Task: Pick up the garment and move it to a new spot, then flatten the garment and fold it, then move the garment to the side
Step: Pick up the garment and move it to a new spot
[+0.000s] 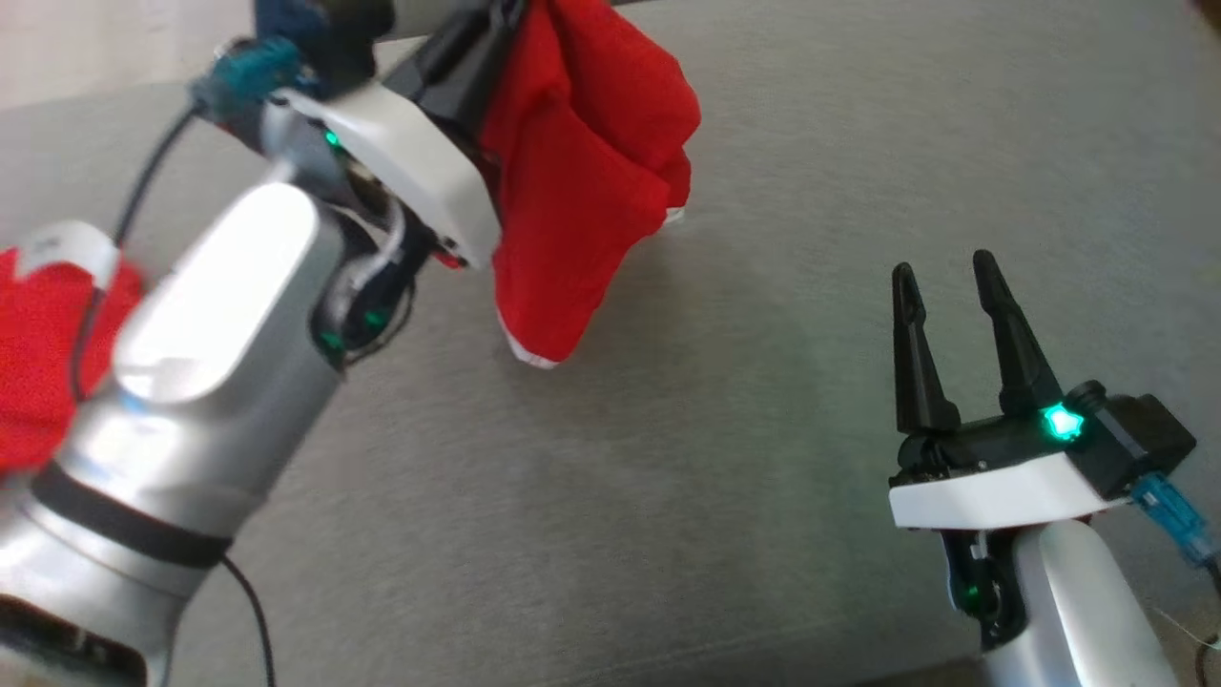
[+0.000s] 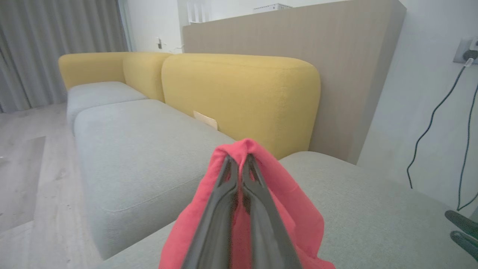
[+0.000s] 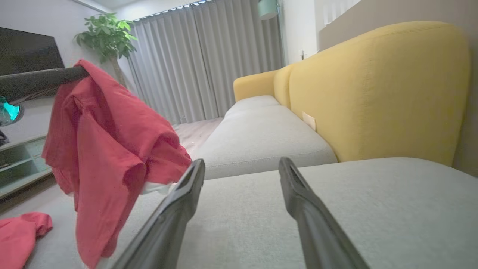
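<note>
Left gripper (image 2: 239, 160) is clamped tight on a bunched fold of the red garment (image 1: 582, 162), upper centre of head view; the high grip lets the cloth hang above the grey sofa seat (image 1: 763, 534), probably for carrying to the new spot; can't tell if its lowest tip touches. Right gripper (image 1: 942, 267) sits lower right, fingers apart, holding nothing; likely parked clear until flattening. More red cloth (image 1: 38, 363) at left edge; can't tell if same piece.
</note>
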Available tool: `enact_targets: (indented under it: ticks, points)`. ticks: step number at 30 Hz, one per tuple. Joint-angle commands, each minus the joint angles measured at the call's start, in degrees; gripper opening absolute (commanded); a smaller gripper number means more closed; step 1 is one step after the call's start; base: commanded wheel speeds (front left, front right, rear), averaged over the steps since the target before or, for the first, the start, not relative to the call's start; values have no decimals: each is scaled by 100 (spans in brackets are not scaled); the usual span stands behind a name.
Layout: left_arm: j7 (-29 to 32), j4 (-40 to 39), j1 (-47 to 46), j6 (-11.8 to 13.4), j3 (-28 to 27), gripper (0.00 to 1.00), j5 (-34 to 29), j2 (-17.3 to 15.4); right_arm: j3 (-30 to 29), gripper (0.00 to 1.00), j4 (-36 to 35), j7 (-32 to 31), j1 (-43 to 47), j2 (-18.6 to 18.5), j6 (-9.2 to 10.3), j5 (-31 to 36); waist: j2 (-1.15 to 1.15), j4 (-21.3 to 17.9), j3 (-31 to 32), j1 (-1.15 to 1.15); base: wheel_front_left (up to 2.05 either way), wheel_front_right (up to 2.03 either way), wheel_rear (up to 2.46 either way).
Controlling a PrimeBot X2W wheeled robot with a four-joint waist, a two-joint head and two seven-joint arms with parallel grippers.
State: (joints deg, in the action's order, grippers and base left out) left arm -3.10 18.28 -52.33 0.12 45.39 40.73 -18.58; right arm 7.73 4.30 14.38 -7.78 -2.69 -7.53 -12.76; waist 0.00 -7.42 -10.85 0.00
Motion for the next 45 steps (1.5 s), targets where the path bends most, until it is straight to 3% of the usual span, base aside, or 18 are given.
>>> enact_targets:
  ticks: [1, 6, 11, 12, 13, 21, 29, 38, 45]
  points:
    - [-7, -140, -226, 46, -217, 0, -27, -60, 177, 100, -247, 60, -177, -19, 4, -54, 0, -486, -121, 0, 0, 0, 0]
    - [-146, 183, -197, 144, -171, 0, -70, 100, 477, 100, -383, 61, -136, -19, 4, -149, 0, -883, -235, 0, 0, 0, 0]
    - [-216, 680, -196, 144, -84, 0, -143, 155, 599, 100, -456, 61, -91, -19, 4, -211, 0, -1010, -308, 0, 0, 0, 0]
    - [-217, 821, -194, 135, -28, 28, -190, 156, 611, 100, -466, 61, -81, -19, 4, -215, 0, -1015, -321, 0, 0, 0, 0]
    - [-224, 949, -188, 119, 20, 100, -226, 160, 619, 100, -472, 61, -74, -19, 4, -219, 0, -1010, -332, 0, 0, 0, 0]
    - [-657, 1436, -177, 45, 60, 100, -306, 207, 483, 100, -418, 62, -79, -19, 4, -100, 0, -563, -223, 0, 0, 0, 0]
    - [-988, 1078, 167, 97, 26, 100, -355, 27, 253, 100, -258, 62, -15, -19, 4, 108, 0, 232, 152, 0, 0, 0, 0]
    - [-1151, 244, 1292, 546, -76, 100, -410, -312, 1, 100, -88, 62, 246, -19, 4, 249, 0, 1061, 683, 0, 0, 0, 0]
    - [-1186, -546, 2704, 984, -429, 100, -620, -438, -170, 100, -15, 62, 514, -19, 4, 334, 0, 1320, 1015, 0, 0, 0, 0]
